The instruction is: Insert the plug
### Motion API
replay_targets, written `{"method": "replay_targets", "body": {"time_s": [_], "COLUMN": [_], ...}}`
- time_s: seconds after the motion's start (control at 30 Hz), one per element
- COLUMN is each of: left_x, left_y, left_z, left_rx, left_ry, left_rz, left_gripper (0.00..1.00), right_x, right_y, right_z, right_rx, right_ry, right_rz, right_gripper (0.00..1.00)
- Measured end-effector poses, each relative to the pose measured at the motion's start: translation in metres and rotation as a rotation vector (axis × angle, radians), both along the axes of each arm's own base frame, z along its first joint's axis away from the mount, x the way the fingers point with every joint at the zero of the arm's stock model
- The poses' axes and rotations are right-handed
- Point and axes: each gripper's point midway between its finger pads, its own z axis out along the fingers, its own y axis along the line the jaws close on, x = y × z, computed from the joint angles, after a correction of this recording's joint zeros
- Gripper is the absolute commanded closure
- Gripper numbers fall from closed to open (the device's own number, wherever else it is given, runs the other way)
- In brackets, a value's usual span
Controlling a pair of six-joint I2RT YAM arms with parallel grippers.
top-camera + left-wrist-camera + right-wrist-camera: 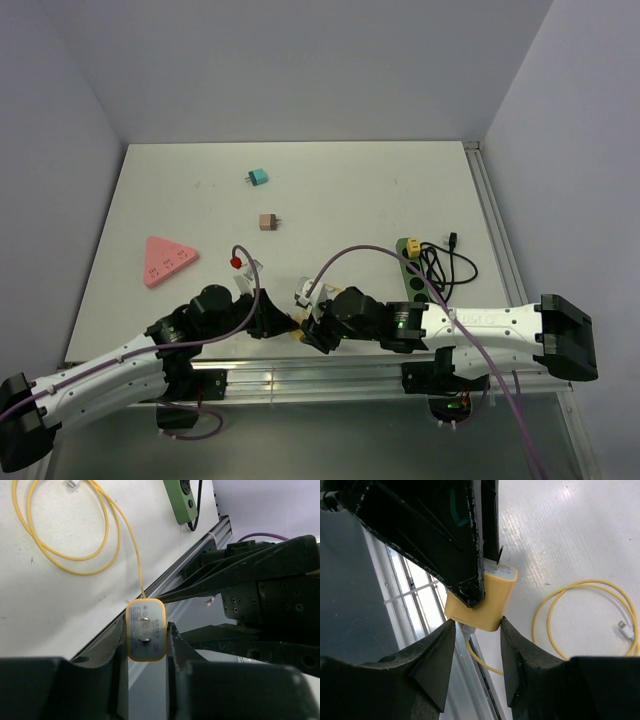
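This looks like a handover at the near edge of the table. The left gripper is clamped on the yellow wall plug, prongs toward its own camera. The right gripper straddles the plug's cable end, jaws closed and holding it. Next, the right should let go, then the left should carry the plug left to the pink triangle. Both arms fold inward, wrists nose to nose.
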Motion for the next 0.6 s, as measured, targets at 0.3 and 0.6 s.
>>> {"method": "replay_targets", "body": {"time_s": [0.3,0.6], "left_x": [0.000,0.017], "left_y": [0.013,0.059], "left_z": [0.024,0.152], "left_rx": [-0.026,-0.081], "left_ry": [-0.086,-0.357], "left_rz": [0.023,0.205], "left_gripper": [1.00,1.00], "right_x": [0.011,0.029], "right_y": [-0.006,-0.027], "right_z": [0.023,0.073], "right_rx": [0.065,0.204], "right_ry": [-0.024,-0.046], "right_rz": [-0.096,-0.268], "right_gripper": [0.38,0.36]}}
